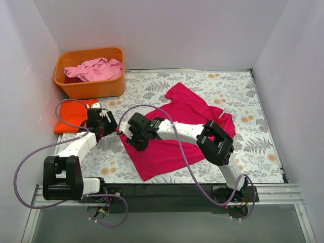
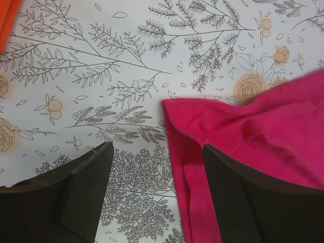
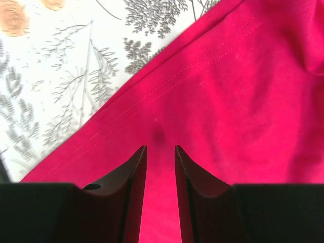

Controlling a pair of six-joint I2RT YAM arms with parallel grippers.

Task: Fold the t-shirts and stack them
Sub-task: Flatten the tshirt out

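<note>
A magenta-red t-shirt (image 1: pixel 187 121) lies spread on the flowered table, a sleeve toward the back. My left gripper (image 1: pixel 115 130) hovers at its left corner, jaws open. In the left wrist view (image 2: pixel 157 152) the shirt's hemmed edge (image 2: pixel 263 126) runs between the fingers, with one fingertip (image 2: pixel 238 192) over the cloth. My right gripper (image 1: pixel 137 142) points down onto the shirt just inside that corner. Its jaws (image 3: pixel 159 149) stand a narrow gap apart over flat cloth (image 3: pixel 228 91), nothing pinched. An orange t-shirt (image 1: pixel 73 115) lies folded at the left. Pale pink (image 1: pixel 96 68) and dark red (image 1: pixel 71 79) t-shirts lie in the tub.
The orange plastic tub (image 1: pixel 91 88) stands at the back left corner. White walls close in the table on three sides. Purple cables loop from both arms near the front edge. A sliver of the orange t-shirt (image 2: pixel 6 15) shows in the left wrist view.
</note>
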